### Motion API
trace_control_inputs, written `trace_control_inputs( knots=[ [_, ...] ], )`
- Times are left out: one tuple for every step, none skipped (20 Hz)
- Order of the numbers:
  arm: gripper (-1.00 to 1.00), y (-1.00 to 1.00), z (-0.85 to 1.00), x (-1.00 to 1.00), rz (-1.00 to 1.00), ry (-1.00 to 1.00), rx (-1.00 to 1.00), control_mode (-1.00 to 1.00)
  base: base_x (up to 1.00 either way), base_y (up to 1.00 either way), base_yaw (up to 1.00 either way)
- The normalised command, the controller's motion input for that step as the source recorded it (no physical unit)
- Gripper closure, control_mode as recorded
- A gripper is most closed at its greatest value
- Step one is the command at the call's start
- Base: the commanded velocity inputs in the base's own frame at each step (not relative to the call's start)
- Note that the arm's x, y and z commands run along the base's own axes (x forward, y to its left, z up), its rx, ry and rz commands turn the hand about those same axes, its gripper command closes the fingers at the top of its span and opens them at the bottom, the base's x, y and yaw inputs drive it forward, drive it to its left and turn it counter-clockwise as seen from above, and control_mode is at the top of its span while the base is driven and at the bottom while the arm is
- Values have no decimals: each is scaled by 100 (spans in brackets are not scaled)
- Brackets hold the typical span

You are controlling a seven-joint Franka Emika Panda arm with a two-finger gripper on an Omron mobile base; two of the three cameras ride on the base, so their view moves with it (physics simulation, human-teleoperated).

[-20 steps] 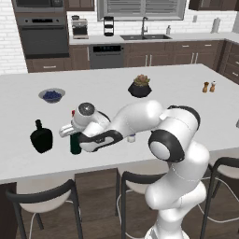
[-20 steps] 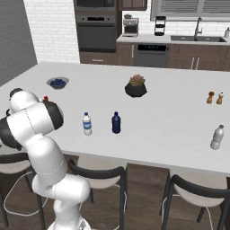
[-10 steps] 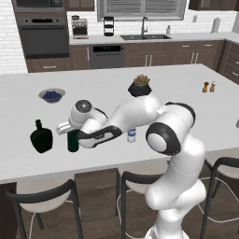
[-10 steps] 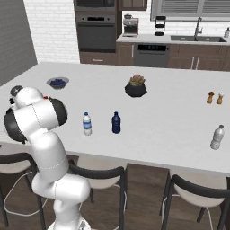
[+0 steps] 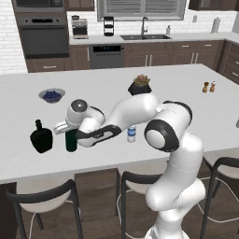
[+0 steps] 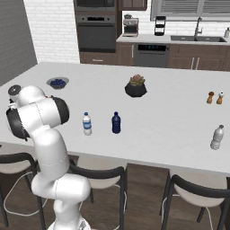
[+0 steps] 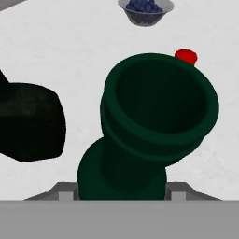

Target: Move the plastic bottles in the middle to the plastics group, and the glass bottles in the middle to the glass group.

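Basically, kitchen island counter (image 5: 140,88) is wide, white and smooth, with stools along the near edge and oven and sink well behind the claw (image 5: 70,133). Claw sits clamped on the green bottle (image 7: 149,130), bottle held up off the counter just beside the black flask (image 5: 41,138) on its left. Green bottle looks heavy, rigid, slick, breakable; neck or upper body is the hold. Clear bottle (image 6: 87,124) and blue bottle (image 6: 116,123) are well off to its right, probably light. Red cap (image 7: 186,56) peeks just past the green bottle's mouth.
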Motion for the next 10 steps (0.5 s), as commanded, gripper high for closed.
trace_control_inputs(
  knots=[
    [100,1,0,4,0,0,0,-100,0,0,0],
    [100,4,0,14,0,0,0,-100,0,0,0],
    [100,6,0,19,0,0,0,-100,0,0,0],
    [100,8,0,22,0,0,0,-100,0,0,0],
    [100,7,0,19,0,0,0,-100,0,0,0],
    [100,6,0,14,0,0,0,-100,0,0,0],
    [100,8,0,15,0,0,0,-100,0,0,0],
    [100,9,0,18,0,0,0,-100,0,0,0],
    [100,6,0,16,0,0,0,-100,0,0,0],
    [100,3,0,11,0,0,0,-100,0,0,0]
  ],
)
